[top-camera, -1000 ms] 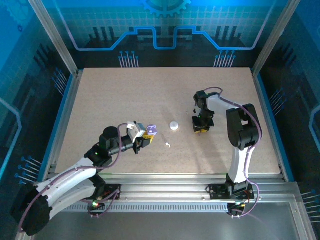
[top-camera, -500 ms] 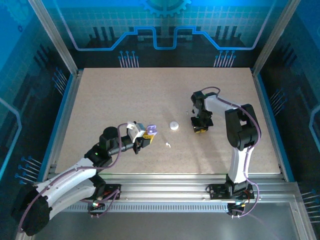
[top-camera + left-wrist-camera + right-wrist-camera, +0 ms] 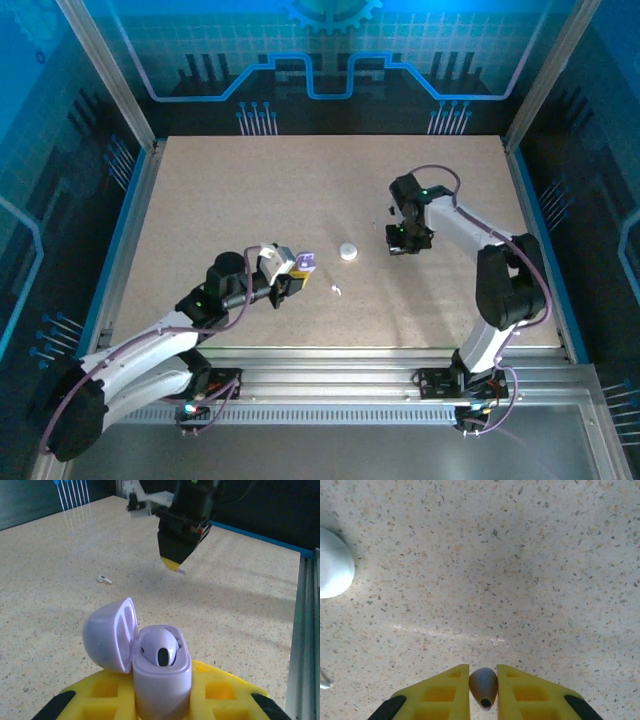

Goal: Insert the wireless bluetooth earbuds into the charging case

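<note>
My left gripper (image 3: 292,272) is shut on an open lavender charging case (image 3: 306,263), held well above the table. In the left wrist view the case (image 3: 162,675) stands between the yellow fingers (image 3: 105,692), its lid (image 3: 107,635) swung left and one lavender earbud (image 3: 159,649) seated inside. My right gripper (image 3: 398,247), right of the case, is shut on a second lavender earbud (image 3: 483,686) pinched between its yellow pads (image 3: 452,692); the left wrist view shows that gripper (image 3: 176,564) hanging just above the table. A white earbud (image 3: 336,291) lies loose on the table (image 3: 104,579).
A closed white round case (image 3: 347,252) sits on the table between the two grippers, at the left edge of the right wrist view (image 3: 332,562). A tiny speck (image 3: 386,210) lies left of the right gripper. The speckled table has blue side rails.
The right arm's elbow swung out to the right and its wrist turned, the gripper staying near the same spot. The left arm shifted slightly, still holding the case.
</note>
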You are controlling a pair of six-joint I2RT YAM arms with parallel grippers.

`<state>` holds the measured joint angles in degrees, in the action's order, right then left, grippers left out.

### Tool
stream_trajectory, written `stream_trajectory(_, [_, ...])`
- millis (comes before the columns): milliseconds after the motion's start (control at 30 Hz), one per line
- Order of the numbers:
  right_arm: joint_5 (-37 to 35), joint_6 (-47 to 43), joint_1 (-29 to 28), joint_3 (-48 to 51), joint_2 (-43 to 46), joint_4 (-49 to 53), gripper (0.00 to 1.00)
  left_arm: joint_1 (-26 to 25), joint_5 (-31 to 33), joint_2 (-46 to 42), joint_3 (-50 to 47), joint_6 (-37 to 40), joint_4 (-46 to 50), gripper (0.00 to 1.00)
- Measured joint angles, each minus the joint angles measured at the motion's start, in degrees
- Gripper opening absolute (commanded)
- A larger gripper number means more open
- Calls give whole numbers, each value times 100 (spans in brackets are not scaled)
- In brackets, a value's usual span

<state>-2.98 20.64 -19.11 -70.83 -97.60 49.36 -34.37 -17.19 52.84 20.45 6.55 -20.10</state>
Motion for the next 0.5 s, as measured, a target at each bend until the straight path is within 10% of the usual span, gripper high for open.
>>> stream_trajectory(500, [245,472,-59,455,833,-470,16,-42,229,761,326,-20,-339,4])
